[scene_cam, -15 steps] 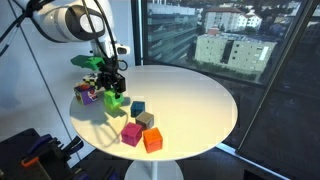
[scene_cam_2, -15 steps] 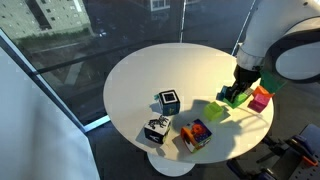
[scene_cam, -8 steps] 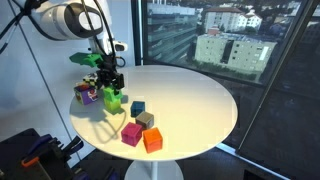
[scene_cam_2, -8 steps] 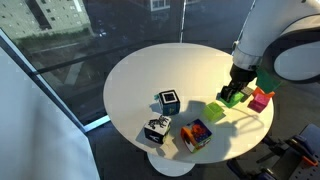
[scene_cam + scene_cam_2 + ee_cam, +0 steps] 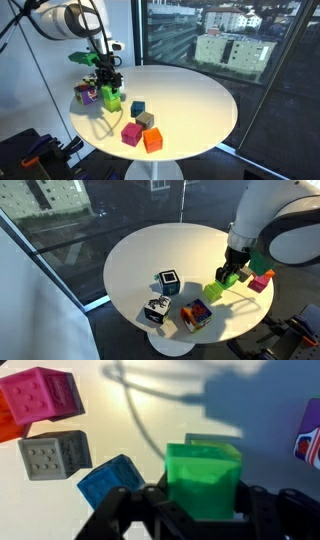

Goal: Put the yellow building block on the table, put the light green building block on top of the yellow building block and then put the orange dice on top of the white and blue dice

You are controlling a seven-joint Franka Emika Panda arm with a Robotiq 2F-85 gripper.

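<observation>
The green block [image 5: 203,478] sat clamped between the two fingers of the gripper [image 5: 230,276], which pressed on its opposite sides in the wrist view. In both exterior views it was at the robot's side of the table [image 5: 190,95], held clear above the white top. I saw a yellow-green block on the table under it, but the gripper still held the green one, so I judged the stacking step not yet done. A teal cube [image 5: 115,482] lay close to the held block in the wrist view, near enough that I would have minded it on any sideways move. Further out, the orange dice [image 5: 195,315] and the white dice [image 5: 155,310] lay on the top near each other, side by side and apart, neither on the other, so the last step looked untouched. By my reckoning the job was about midway: green in hand and due to go onto yellow, then the dice to stack
</observation>
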